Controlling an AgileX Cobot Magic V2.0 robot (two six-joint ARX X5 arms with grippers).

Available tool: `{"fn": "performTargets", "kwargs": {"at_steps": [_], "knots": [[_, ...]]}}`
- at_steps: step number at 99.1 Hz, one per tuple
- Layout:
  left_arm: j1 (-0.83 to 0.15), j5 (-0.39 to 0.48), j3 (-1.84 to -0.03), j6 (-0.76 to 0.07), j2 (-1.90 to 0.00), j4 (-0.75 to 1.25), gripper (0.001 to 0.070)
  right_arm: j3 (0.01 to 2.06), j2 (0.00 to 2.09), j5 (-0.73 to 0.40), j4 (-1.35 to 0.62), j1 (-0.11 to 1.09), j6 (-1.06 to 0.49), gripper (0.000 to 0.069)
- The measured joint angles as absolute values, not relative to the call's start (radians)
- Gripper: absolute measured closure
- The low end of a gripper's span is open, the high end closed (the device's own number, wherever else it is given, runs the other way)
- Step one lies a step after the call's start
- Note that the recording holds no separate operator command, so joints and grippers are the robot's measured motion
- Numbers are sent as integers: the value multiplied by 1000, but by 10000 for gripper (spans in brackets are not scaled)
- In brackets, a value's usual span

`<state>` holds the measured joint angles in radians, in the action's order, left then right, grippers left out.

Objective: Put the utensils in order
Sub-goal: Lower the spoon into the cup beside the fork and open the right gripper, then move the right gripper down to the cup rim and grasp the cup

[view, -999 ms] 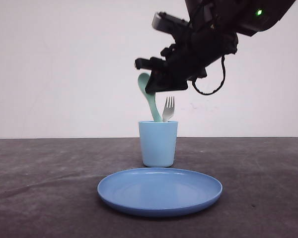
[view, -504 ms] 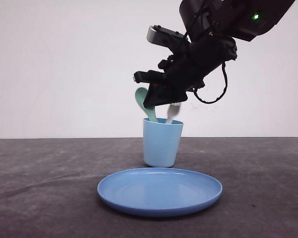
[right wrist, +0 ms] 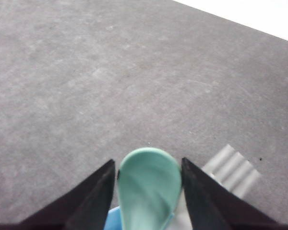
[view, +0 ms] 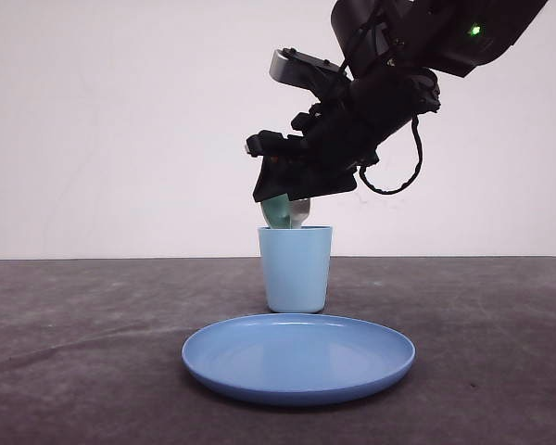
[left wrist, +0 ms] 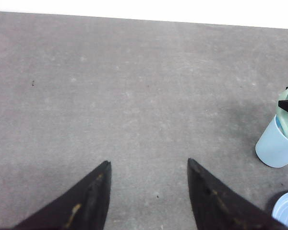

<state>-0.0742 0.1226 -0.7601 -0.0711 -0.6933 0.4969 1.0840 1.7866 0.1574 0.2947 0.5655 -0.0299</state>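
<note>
The mint-green spoon [right wrist: 149, 187] has its oval bowl between the fingers of my right gripper [right wrist: 146, 163], which is shut on it. Its handle goes down into the light blue cup [view: 296, 269]. From the front, the right gripper [view: 283, 190] hangs just above the cup's rim, and a little of the spoon [view: 276, 211] shows under it. The white fork [right wrist: 233, 168] stands in the same cup beside the spoon, its tines just outside one finger. My left gripper [left wrist: 149, 163] is open over bare table, with the cup [left wrist: 276, 148] off to one side.
A round blue plate [view: 296, 357] lies on the dark table in front of the cup, and its edge [left wrist: 285, 211] shows in the left wrist view. A white wall stands behind the table.
My right gripper has come down toward the cup, and the spoon has sunk deeper into it. The cup tilted half a second ago and stands upright now. The fork's tines are now mostly behind the gripper.
</note>
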Motion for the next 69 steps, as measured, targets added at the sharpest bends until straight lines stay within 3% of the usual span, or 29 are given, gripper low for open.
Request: {"fn": "performTargets", "kwargs": {"at_steps": [14,36,69], "knots": [[-74,123,-760,-71,-693,496,410,1084,1787,173,300,569,-30,351],[-74,123,-760,-71,-694,493,410,1084,1747,206,272,577,-19,150],[-74,123,-760,-71,-693,490,410,1086,1540,208,-5,582,-17,121]]}}
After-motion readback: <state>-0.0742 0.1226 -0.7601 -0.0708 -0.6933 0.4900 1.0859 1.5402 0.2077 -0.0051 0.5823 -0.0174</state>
